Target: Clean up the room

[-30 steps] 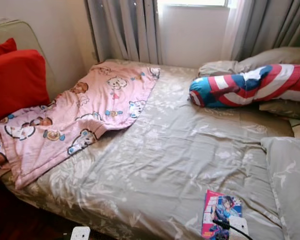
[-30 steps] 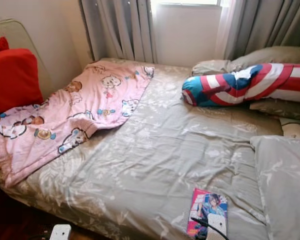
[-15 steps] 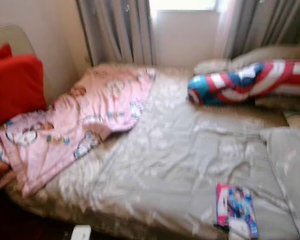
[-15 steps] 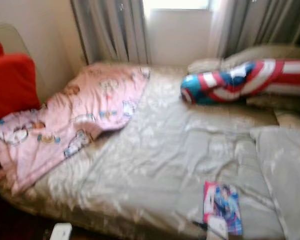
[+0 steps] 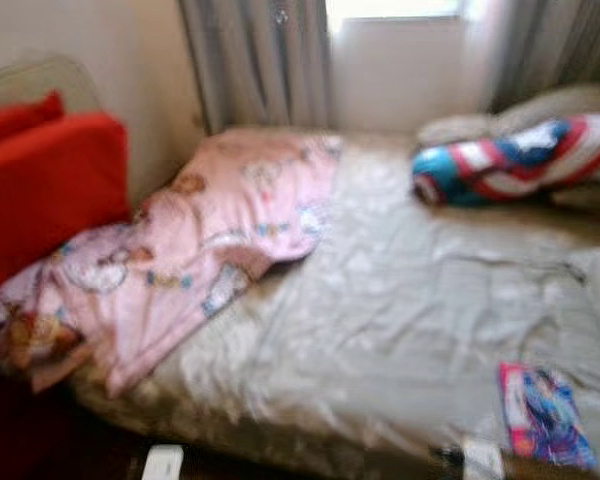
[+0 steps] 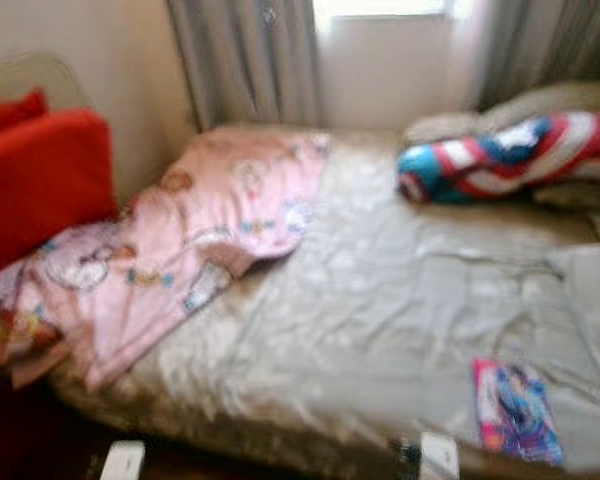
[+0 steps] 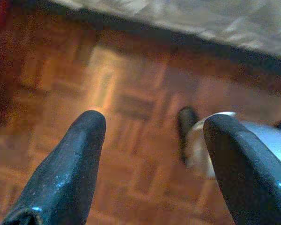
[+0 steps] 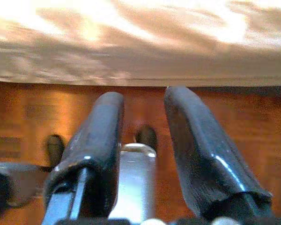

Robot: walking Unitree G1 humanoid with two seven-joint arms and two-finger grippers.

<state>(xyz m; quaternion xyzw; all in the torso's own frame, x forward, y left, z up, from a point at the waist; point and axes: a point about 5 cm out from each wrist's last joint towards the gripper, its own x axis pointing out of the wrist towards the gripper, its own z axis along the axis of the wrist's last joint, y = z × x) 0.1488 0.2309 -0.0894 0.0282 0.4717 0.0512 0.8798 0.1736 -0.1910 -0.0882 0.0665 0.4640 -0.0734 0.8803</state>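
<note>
Comic book [image 5: 543, 414] flat on bed [image 5: 400, 300] near front edge, robot's right; right gripper [image 8: 143, 140] nearer, fingers narrow, empty; left gripper [image 7: 152, 140] fingers wide, over floor.

a blurred bed [image 6: 380, 330] carries a pink cartoon blanket [image 6: 180, 250] at its left, a striped bolster [image 6: 510, 155] far right, a colourful book [image 6: 515, 410] near the front edge.
</note>
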